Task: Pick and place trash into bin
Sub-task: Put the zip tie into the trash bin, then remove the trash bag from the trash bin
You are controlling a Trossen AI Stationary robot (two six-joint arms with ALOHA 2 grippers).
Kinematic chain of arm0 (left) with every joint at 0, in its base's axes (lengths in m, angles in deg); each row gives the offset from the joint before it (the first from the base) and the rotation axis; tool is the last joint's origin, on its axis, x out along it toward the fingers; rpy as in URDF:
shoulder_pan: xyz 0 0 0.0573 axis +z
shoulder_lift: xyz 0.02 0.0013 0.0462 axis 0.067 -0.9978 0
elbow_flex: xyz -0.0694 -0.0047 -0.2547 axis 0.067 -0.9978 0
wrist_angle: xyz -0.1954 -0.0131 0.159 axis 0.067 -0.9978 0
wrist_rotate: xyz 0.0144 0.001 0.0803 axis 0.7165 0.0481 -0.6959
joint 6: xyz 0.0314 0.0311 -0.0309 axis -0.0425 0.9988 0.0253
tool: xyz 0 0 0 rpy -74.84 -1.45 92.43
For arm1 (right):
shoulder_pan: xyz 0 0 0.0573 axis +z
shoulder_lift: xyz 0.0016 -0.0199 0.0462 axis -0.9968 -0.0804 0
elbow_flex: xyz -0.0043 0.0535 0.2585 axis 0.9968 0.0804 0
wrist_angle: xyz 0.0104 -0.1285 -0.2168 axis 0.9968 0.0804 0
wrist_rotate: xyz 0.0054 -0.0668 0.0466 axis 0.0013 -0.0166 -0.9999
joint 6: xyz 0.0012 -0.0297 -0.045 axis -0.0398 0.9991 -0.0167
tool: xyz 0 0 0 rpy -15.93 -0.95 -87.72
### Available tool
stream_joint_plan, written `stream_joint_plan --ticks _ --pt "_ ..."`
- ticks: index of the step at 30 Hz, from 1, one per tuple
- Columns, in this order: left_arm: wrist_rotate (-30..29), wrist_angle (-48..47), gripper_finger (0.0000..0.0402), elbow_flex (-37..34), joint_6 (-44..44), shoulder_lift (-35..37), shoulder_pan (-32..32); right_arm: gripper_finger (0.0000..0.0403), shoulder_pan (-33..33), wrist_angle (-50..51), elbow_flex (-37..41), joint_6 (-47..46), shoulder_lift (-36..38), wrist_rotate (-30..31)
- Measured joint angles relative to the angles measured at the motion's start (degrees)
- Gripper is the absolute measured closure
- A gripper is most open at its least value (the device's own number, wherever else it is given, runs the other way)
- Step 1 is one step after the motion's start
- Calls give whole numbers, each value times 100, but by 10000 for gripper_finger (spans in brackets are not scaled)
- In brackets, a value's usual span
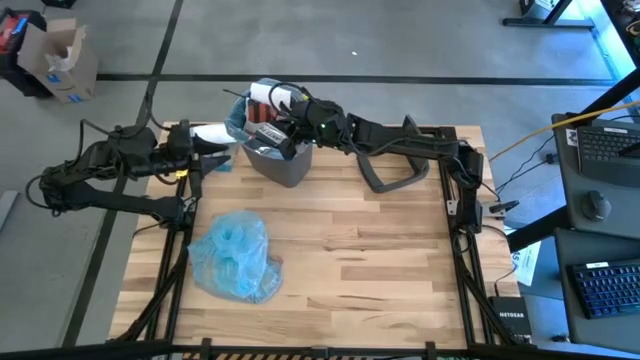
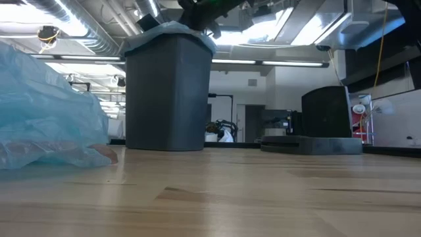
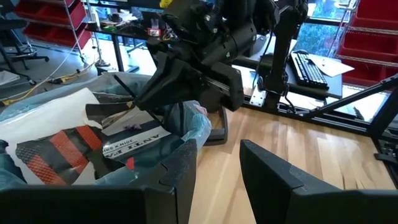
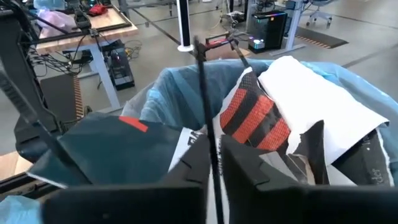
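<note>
The right gripper (image 1: pixel 281 128) is hanging over the mouth of the bin (image 1: pixel 278 163), its fingers nearly together around a thin dark stick (image 4: pixel 207 112) standing among the trash. The left gripper (image 1: pixel 222 152) is waiting just beside the bin, fingers partly apart and holding nothing. The printed packet (image 3: pixel 59 149) and white paper (image 4: pixel 311 93) are already sitting inside, so most looks done; a crumpled blue bag (image 1: pixel 235 255) is lying on the table (image 1: pixel 380 260).

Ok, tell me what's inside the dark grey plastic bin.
The dark grey plastic bin holds a red-black-white printed packet, white paper and a thin dark stick; anything below them is covered.
</note>
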Motion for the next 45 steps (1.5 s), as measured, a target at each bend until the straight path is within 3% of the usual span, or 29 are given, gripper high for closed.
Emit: stream_joint_plan --ticks 9,15,19,22,28,32,35,41,45 --pt "0 23 285 0 -143 -126 1 227 4 97 3 135 478 0" --pt "0 52 285 0 -151 -344 9 171 4 492 3 382 991 -104" --pt "-2 -151 285 0 -156 -394 7 162 4 1663 -1 439 1451 -394" --pt "0 -372 285 0 -221 -388 7 162 5 2801 1 292 1804 -242" --pt "-9 -487 285 0 -298 -374 6 162 -5 5052 -3 -432 2284 1358" --pt "-320 -478 285 0 -298 -374 7 162 -4 5988 1 -911 2337 1914" --pt "-550 -510 285 0 -276 -379 7 162 0 6021 130 -939 2342 1955" --pt "-800 -985 285 0 -473 -379 4 162 -2 5145 1058 -408 2335 1905" --pt "-806 -1384 285 0 -811 -379 7 162 -4 3827 1796 266 2326 1256"
